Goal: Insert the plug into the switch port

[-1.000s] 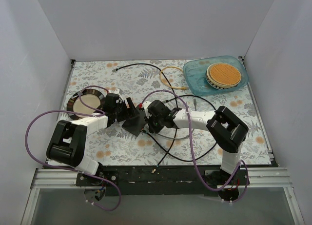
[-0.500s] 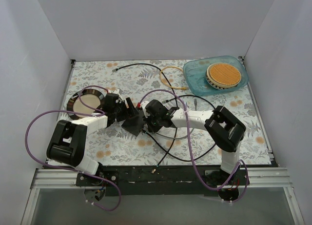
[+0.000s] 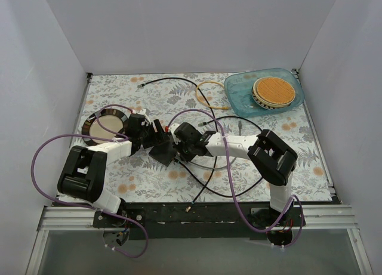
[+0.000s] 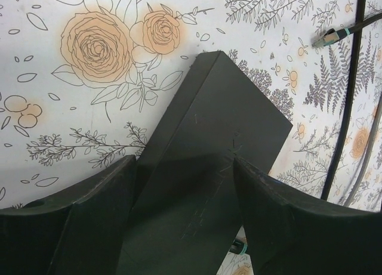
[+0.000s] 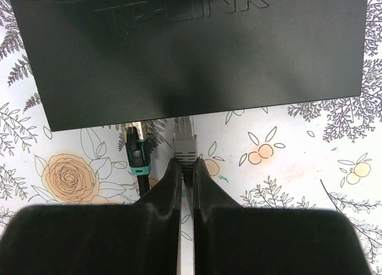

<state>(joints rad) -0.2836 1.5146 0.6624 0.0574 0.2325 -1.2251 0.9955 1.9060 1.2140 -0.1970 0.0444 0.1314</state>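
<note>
The black switch [image 3: 162, 150] lies tilted mid-table. My left gripper [image 3: 154, 135] is partly open over it, still closing and not yet gripping it [image 4: 185, 185]. In the right wrist view the switch [image 5: 191, 48] fills the top, and its ports along the near edge are hidden beneath it. My right gripper [image 5: 186, 167] is shut on the cable just behind a grey plug [image 5: 184, 141], whose clear tip reaches the switch's edge. Whether it is inside a port I cannot tell. A black plug with a teal boot [image 5: 136, 153] sits at the same edge just to the left.
A blue tray [image 3: 239, 93] with a round woven plate stands at the back right. A round dish [image 3: 106, 126] lies at the left. Black cables loop [image 3: 206, 188] over the middle, with a yellow cable [image 3: 209, 87] behind. A loose plug [image 4: 328, 37] lies near the switch.
My right gripper has moved left with the grey plug, closing up to the switch's edge. The left gripper and switch have barely moved.
</note>
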